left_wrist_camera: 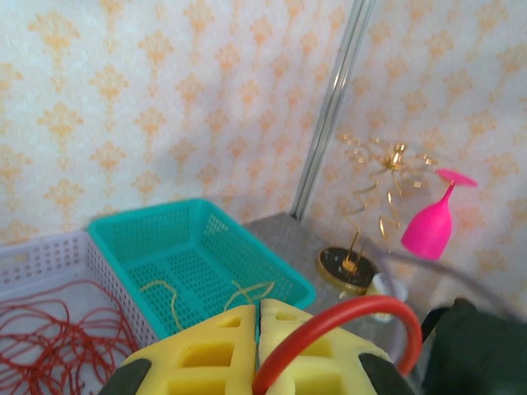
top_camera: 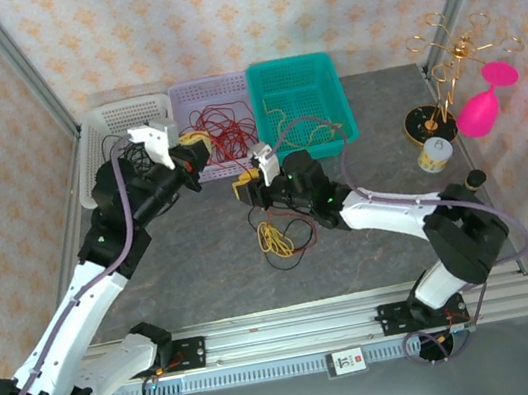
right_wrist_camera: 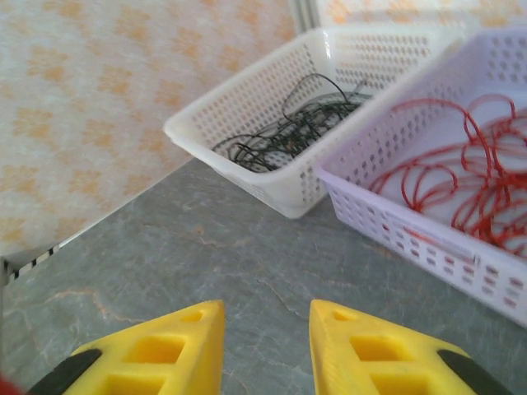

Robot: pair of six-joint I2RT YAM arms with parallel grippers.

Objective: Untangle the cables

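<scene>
A small tangle of yellow, black and red cables (top_camera: 276,238) lies on the grey table in the middle. My left gripper (top_camera: 204,153) (left_wrist_camera: 258,306) hovers at the front of the purple basket (top_camera: 211,90), shut on a red cable (left_wrist_camera: 346,311) that arcs over its right finger. My right gripper (top_camera: 242,187) (right_wrist_camera: 265,309) is open above bare table just beyond the tangle, with nothing between its fingers. Red cables (right_wrist_camera: 461,181) lie in the purple basket (right_wrist_camera: 412,239), black cables (right_wrist_camera: 288,127) in the white basket (right_wrist_camera: 247,78), and a yellow cable (left_wrist_camera: 173,296) in the teal basket (left_wrist_camera: 115,263).
Three baskets line the back edge: white (top_camera: 119,120), purple, teal (top_camera: 293,66). At the back right stand a gold curled-wire stand (top_camera: 443,56), a pink glass (top_camera: 487,104) and a small jar (top_camera: 434,154). Patterned walls close in the table.
</scene>
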